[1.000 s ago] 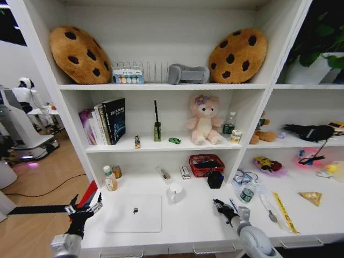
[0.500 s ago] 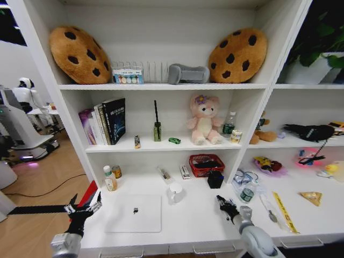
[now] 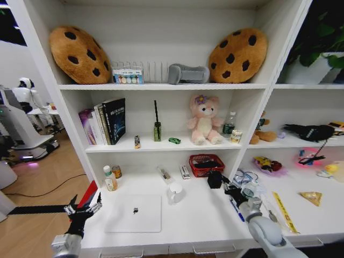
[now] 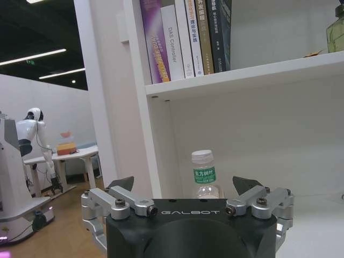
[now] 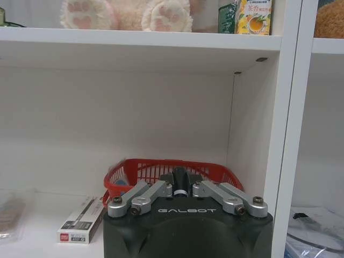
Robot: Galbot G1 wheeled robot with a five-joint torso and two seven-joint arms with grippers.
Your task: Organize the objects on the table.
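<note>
Right wrist view: black pen (image 5: pixel 179 181) between right gripper's (image 5: pixel 181 189) fingers

You're in a robotics lab staged as a study. White shelving (image 3: pixel 161 86) with books (image 3: pixel 105 121) — another robot (image 3: pixel 24 94) behind.

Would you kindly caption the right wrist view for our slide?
Right gripper shut on a black pen, facing the red basket under the shelf.
</note>
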